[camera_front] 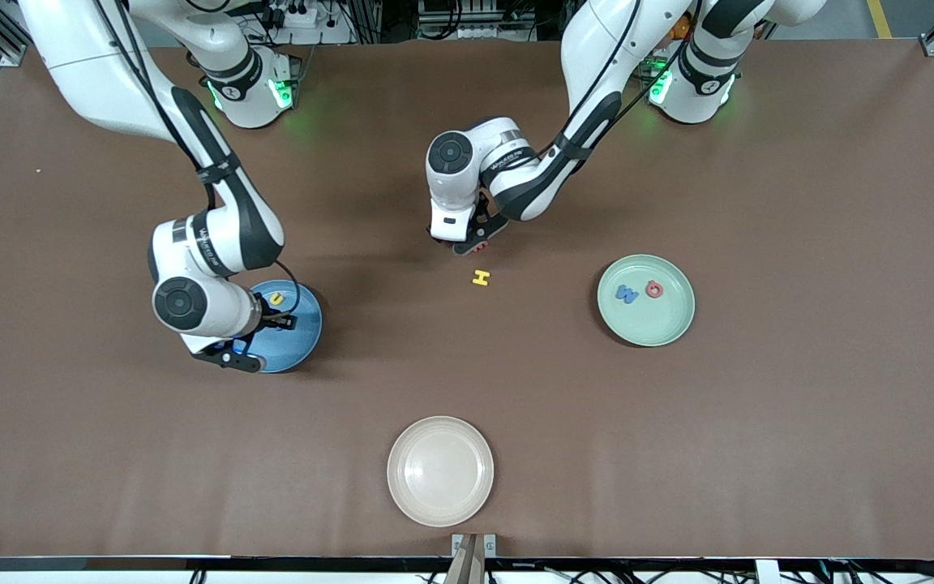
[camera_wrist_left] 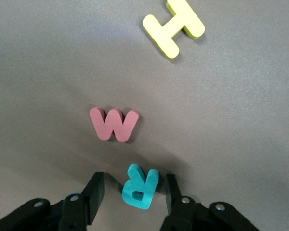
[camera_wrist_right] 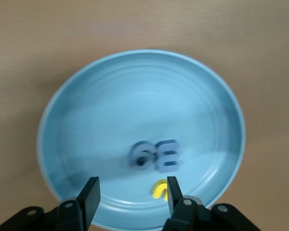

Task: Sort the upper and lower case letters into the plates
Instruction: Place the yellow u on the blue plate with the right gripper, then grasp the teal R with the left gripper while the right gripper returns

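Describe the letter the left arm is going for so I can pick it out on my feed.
Find the mid-table spot under the left gripper, farther from the front camera than the yellow H. Three loose letters lie there. Yours is the teal R, between the open jaws, beside the red W; it is the only teal one.

A cream-white plate [camera_front: 440,471] rests on the brown table [camera_front: 799,422]. Position in the front view: 6 o'clock, near the table edge

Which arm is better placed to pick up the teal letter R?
Left. Its tool already straddles the teal R on the table; the right tool is over the blue plate.
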